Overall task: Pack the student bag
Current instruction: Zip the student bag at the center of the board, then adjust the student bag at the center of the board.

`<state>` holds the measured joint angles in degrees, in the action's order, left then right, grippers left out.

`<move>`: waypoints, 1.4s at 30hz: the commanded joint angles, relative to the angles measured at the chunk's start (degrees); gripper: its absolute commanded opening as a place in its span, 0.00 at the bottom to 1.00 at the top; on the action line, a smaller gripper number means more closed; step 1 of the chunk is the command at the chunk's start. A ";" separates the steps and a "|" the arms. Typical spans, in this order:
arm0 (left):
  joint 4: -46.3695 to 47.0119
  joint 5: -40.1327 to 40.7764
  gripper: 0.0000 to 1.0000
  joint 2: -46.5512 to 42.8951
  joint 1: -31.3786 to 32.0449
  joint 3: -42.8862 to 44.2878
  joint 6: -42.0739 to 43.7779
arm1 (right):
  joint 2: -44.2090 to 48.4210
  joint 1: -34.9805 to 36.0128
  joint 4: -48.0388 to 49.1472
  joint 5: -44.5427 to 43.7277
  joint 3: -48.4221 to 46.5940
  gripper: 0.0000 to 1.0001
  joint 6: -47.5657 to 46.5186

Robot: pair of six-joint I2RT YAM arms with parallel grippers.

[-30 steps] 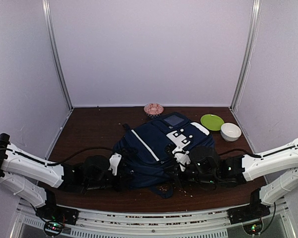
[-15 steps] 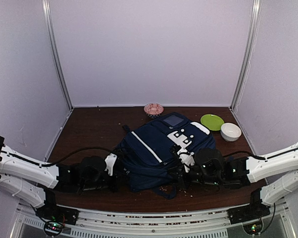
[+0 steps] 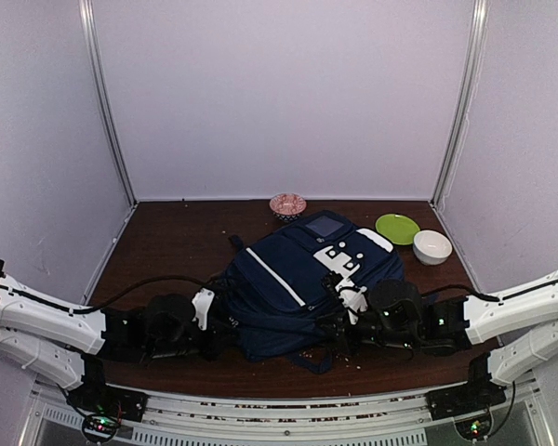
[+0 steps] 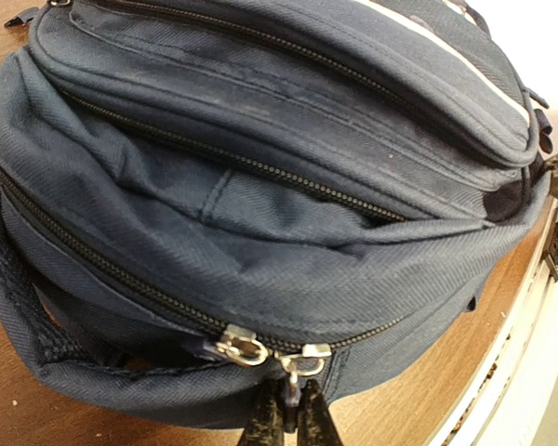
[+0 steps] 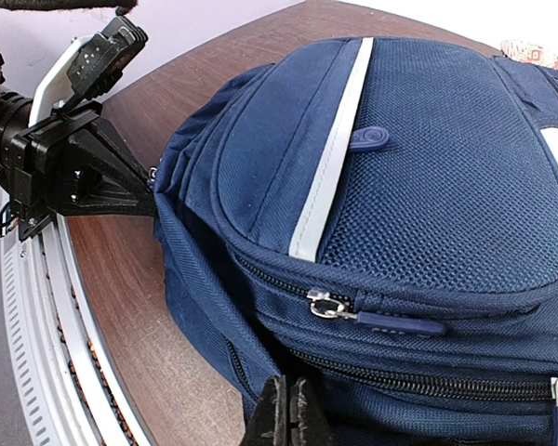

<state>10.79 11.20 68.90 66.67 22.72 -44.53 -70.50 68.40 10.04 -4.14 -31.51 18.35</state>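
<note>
Top external view: over the last second the left arm (image 3: 46, 316) has drawn back toward the left wall and sunk lower, and the right arm (image 3: 516, 307) has eased toward the right. The student bag (image 3: 298, 279) between them now lies a little flatter and more spread along its near edge. It lies mid-table (image 3: 167, 251), slightly right of centre, front panel up. A green plate (image 3: 397, 228) and a white bowl (image 3: 432, 246) sit just beyond its far right corner, and a pink patterned bowl (image 3: 287, 204) is at the far edge. In the left wrist view the left tool (image 4: 288, 409) is nipped narrow on a zip pull (image 4: 293, 386) of the main compartment, whose two sliders (image 4: 245, 350) sit nearly side by side. That zip looks run shut, so packing appears close to finished. The outward pull reads as taking up the last slack, or tensioning the bag. The right tool (image 5: 286, 404) is closed tight, its tips at a fold of fabric low on the bag's side. It seems to pinch that fold, though the contact sits at the frame's edge. No brand or lettering can be read: one white patch has dark, letter-like marks, the stripe is plain, and the rubber tabs on the front are too small to make out.
</note>
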 commanded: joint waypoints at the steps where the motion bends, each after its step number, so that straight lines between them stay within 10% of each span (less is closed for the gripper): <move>1: -7.22 3.83 0.00 0.69 -0.85 -1.37 -1.04 | 2.56 -0.11 0.80 -3.08 0.30 0.00 0.66; 6: -8.48 3.31 0.00 0.70 -0.89 -0.30 0.10 | 2.33 -0.06 0.61 -1.85 0.05 0.00 0.55; 11: -10.83 1.67 0.47 -0.64 -0.84 1.10 1.79 | 1.61 0.03 -0.29 0.02 -1.20 0.00 0.70; 24: -35.01 9.21 0.93 -25.53 -2.81 8.61 5.39 | 6.30 -1.02 -6.88 1.33 -8.40 0.54 9.79; 30: -28.67 -1.26 0.97 -21.79 -21.11 13.98 12.10 | 6.25 -9.31 -16.98 -6.54 -15.27 0.57 26.25; 34: -26.03 -3.99 0.98 -9.12 -25.22 20.82 13.99 | 8.63 -11.74 -26.86 -19.38 -14.85 0.60 34.84; 42: -19.68 -8.57 0.98 6.48 -28.00 25.90 9.49 | 12.49 -23.35 -28.86 -17.04 -4.98 0.65 45.48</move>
<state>-14.39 6.48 72.05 39.03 46.65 -33.56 -59.07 49.15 -14.85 -19.49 -40.21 56.82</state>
